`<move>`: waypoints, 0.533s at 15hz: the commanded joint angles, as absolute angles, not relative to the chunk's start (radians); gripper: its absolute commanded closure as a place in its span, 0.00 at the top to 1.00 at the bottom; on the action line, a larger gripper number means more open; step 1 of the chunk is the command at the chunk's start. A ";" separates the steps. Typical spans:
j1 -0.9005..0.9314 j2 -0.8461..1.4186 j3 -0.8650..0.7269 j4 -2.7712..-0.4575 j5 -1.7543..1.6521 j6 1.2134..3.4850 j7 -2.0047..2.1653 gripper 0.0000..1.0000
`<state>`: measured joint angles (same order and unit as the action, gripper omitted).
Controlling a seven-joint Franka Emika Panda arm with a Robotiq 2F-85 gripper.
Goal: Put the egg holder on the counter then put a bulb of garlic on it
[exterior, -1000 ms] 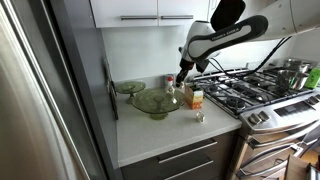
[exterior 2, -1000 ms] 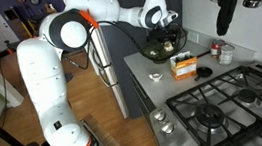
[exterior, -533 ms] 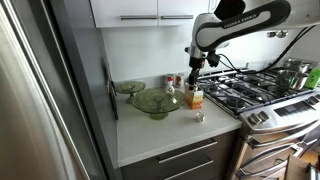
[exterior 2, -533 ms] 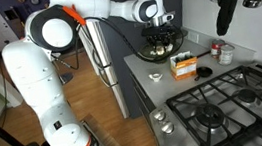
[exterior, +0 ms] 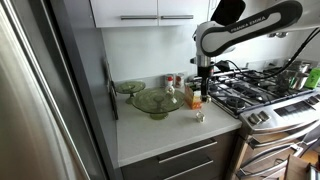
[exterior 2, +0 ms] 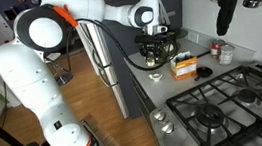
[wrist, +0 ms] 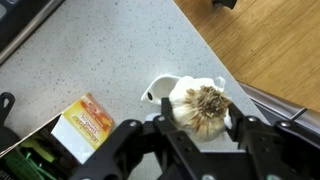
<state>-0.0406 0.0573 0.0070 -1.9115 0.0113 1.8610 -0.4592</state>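
Only the wrist view shows the fingers clamped on the garlic, overlapping the egg holder on the counter. An exterior view shows the egg holder standing apart from the box.

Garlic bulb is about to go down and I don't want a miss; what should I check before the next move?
1. Is the garlic bulb clamped in the hand: ok.
2. Is the egg holder on the counter: ok.
3. Is the bulb centred over the holder: cannot tell; the holder shows to one side, partly hidden.
4. Is the orange box apart from the holder: ok.
5. Is the holder's opening free: cannot tell.
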 commanded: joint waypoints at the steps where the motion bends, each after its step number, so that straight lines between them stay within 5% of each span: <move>1: -0.035 0.057 0.003 -1.980 0.018 1.918 -0.466 0.27; 8: -0.036 0.114 0.005 -2.003 -0.005 2.047 -0.459 0.27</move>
